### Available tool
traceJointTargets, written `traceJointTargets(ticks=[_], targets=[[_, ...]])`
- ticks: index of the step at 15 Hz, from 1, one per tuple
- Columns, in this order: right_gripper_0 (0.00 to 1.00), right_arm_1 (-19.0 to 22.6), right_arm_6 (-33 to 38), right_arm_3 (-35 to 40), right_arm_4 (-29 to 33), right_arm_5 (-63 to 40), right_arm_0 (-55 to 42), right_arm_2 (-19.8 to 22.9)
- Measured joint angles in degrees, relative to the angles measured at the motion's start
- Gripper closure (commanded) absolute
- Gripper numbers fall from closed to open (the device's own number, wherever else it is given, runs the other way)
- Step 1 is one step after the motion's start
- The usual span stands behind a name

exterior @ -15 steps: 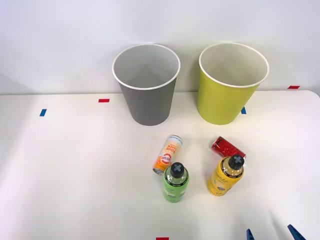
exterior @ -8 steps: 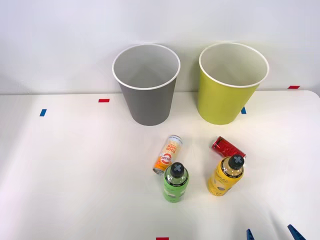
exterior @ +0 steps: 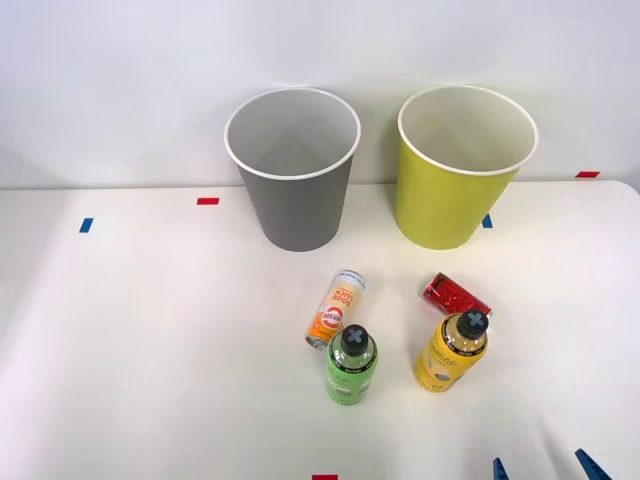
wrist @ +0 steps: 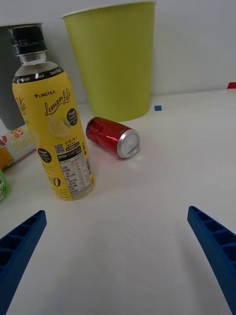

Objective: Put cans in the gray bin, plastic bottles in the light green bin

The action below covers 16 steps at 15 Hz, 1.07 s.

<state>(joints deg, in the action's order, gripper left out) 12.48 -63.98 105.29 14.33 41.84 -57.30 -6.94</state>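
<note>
Sorting not begun: red can (wrist: 112, 137), orange can (exterior: 336, 308), green bottle (exterior: 351, 366), yellow bottle (wrist: 53, 130) all on worktop (exterior: 150, 340); gray bin (exterior: 293, 170), light green bin (exterior: 462, 168) empty; right hand (wrist: 118, 261) open, holding nothing.

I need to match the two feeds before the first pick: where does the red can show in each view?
Front view: the red can lies on its side on the table, right of centre, just behind the yellow bottle.
Right wrist view: the red can lies beside the yellow bottle, silver end toward the camera.
Shared landmark: the light green bin standing behind the can.
</note>
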Motion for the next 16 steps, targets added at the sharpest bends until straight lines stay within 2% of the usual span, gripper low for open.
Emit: traceJointTargets(ticks=[16], targets=[[0.00,0.00,0.00,0.00,0.00,0.00,0.00,0.00]])
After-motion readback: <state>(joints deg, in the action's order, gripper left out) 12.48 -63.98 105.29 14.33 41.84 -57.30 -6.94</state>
